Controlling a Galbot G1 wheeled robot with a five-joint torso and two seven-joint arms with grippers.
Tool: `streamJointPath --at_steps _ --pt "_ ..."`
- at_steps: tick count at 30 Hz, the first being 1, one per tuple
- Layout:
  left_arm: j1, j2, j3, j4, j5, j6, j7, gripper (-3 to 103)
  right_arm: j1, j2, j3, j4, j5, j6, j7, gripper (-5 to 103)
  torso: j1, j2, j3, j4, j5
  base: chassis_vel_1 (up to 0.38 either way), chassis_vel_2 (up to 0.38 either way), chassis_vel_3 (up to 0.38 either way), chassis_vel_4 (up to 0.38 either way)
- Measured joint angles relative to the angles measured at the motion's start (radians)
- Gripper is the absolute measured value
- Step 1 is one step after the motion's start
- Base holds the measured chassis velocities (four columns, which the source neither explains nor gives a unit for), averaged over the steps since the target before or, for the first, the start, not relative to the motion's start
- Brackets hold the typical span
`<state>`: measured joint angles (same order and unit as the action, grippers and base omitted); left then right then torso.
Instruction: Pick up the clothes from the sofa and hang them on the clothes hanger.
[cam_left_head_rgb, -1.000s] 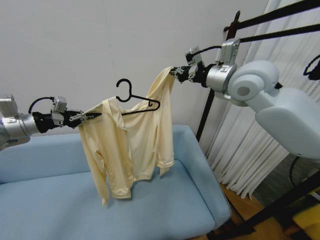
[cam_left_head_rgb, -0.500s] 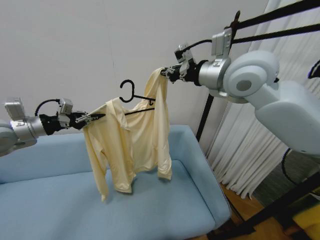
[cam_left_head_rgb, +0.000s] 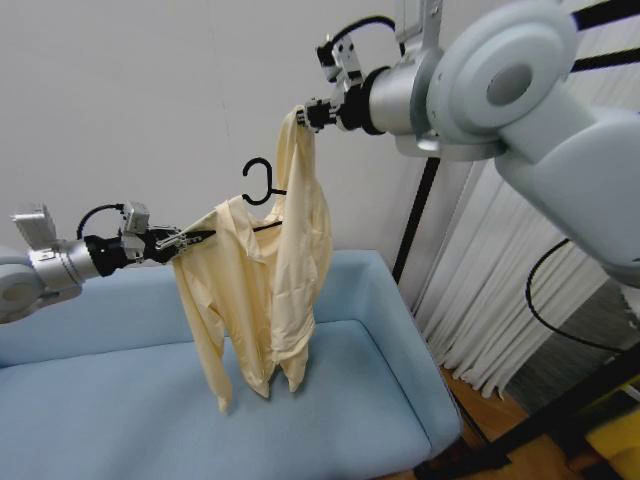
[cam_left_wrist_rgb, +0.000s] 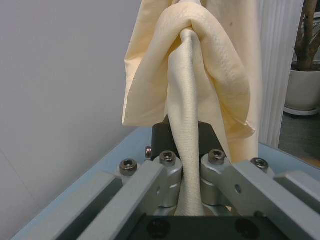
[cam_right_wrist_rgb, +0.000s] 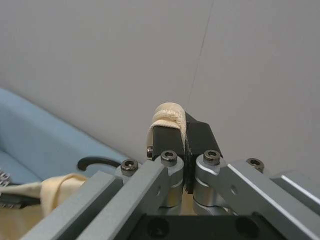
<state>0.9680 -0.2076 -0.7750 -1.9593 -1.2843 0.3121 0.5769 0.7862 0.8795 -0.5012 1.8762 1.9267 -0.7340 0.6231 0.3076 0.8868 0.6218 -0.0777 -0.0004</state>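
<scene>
The cream shirt (cam_left_head_rgb: 250, 300) hangs in the middle of the frame above the blue sofa (cam_left_head_rgb: 100, 400), with the black hanger (cam_left_head_rgb: 262, 180) partly inside it. Your left tool (cam_left_head_rgb: 200, 238), at middle left, is clenched on a thick fold. Your right tool (cam_left_head_rgb: 305, 114), at upper centre, pinches another edge. The cloth looks light, soft and limp, so take hold at the seams.

Take the light blue sofa (cam_left_head_rgb: 120, 400) as your reference point. Directly behind it you see a plain pale wall (cam_left_head_rgb: 130, 100), marked by one thin vertical seam (cam_right_wrist_rgb: 201, 50). Beside the sofa's right end, white pleated curtains (cam_left_head_rgb: 480, 320) hang down to the floor. At the foot of that same end, a patch of wooden floor (cam_left_head_rgb: 490, 405) is exposed. Beyond the sofa, beside the curtains, a potted plant (cam_left_wrist_rgb: 303, 85) stands in a white pot. Lighting across the sofa seat is soft and even.
</scene>
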Motion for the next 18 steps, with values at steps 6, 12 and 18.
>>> streamJointPath --at_steps 6,12,18 --pt "-0.002 -0.004 0.0 -0.009 -0.003 0.002 -0.021 2 -0.062 -0.039 -0.013 0.095 0.03 0.002 0.031 0 0.0 0.0 0.0 -0.0005 0.0006 0.0 0.0 0.0 0.0" --pt "-0.006 0.005 -0.013 -0.026 -0.029 0.002 -0.038 2 -0.109 -0.005 -0.011 0.075 0.058 0.019 0.092 0 0.0 0.0 0.0 -0.0001 0.0004 0.0 0.0 0.0 0.0" --pt "-0.007 0.004 -0.014 -0.029 -0.031 0.002 -0.04 2 -0.077 0.055 0.019 -0.034 0.045 0.037 0.109 0 0.0 0.0 0.0 -0.0001 0.0003 0.0 0.0 0.0 0.0"
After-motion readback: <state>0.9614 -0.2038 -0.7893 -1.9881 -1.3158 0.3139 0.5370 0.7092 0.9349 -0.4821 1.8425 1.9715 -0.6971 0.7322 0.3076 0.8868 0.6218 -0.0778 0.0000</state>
